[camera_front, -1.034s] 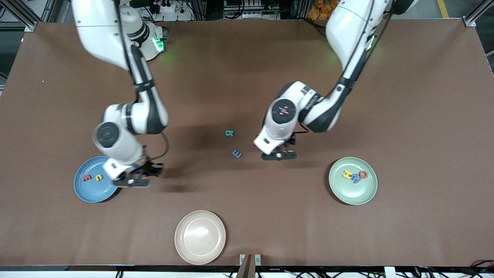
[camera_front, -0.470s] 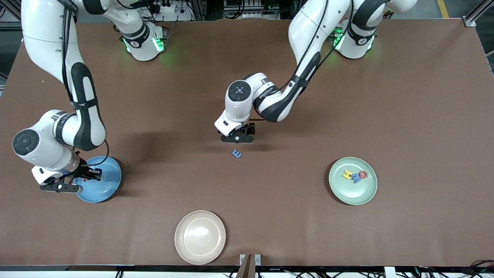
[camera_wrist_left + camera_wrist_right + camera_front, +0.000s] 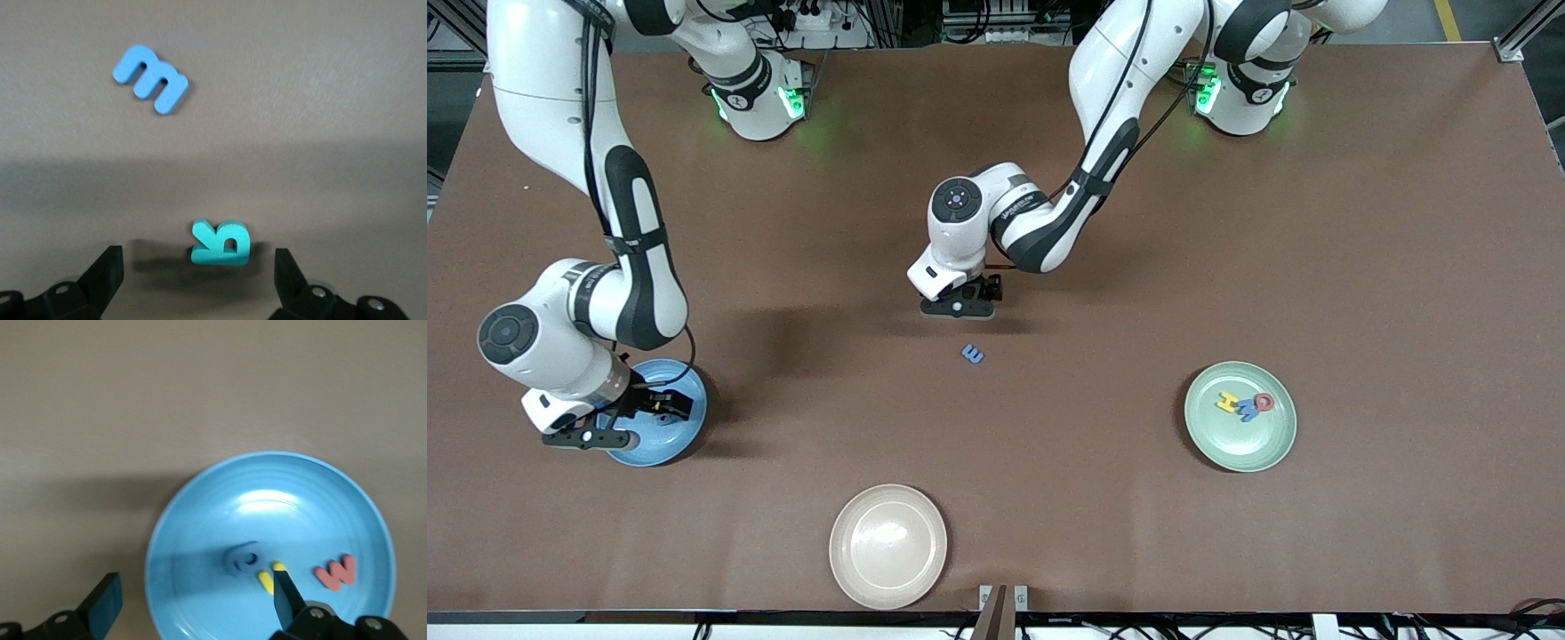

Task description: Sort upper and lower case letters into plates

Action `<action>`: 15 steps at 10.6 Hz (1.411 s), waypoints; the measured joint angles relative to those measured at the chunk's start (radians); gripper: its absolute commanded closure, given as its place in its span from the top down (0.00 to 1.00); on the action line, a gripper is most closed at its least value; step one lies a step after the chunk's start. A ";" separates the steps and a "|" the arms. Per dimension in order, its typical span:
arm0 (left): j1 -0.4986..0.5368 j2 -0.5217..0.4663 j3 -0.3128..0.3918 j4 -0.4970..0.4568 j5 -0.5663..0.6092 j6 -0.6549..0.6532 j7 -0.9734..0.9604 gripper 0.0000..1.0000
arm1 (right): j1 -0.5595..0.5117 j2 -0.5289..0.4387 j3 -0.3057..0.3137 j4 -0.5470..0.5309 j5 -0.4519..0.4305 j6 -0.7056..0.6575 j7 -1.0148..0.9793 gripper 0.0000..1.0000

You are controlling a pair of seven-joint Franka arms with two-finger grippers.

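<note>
a wide brown desk [image 3: 1360,222] fills the scene. past its top edge sit dark cables and metal framing [image 3: 996,18], with a yellow floor stripe [image 3: 1447,20] nearby.

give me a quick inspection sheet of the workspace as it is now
surface: brown table, flat.
job's things: blue plate holds a dark blue letter, a yellow letter and a red letter. Mint green plate holds three letters. Blue letter and teal letter lie loose mid-table.
clutter: beige plate, nearest the front camera.
end effectors: left end effector open, around the teal letter; right end effector open, over the blue plate.
cables: black cable along the left arm.
surroundings: equipment past the table's edge, unclear.
</note>
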 measured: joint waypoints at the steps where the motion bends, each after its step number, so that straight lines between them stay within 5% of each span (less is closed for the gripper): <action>1: -0.006 0.007 0.003 0.002 0.000 0.000 0.000 0.80 | 0.001 0.006 0.018 0.010 0.000 0.000 0.000 1.00; 8: -0.046 0.012 0.062 0.016 -0.048 -0.002 0.000 0.67 | 0.061 0.020 0.095 0.020 0.000 -0.003 0.000 1.00; 12: -0.055 0.016 0.076 0.037 -0.052 -0.006 0.000 0.10 | 0.101 0.022 0.096 0.021 0.000 -0.003 0.001 1.00; 13: -0.056 0.018 0.077 0.040 -0.052 -0.006 0.000 0.00 | 0.101 0.022 0.094 0.021 0.000 -0.003 0.001 1.00; 15: -0.057 0.018 0.078 0.041 -0.052 -0.007 0.000 0.00 | 0.100 0.022 0.093 0.021 0.000 -0.003 0.002 1.00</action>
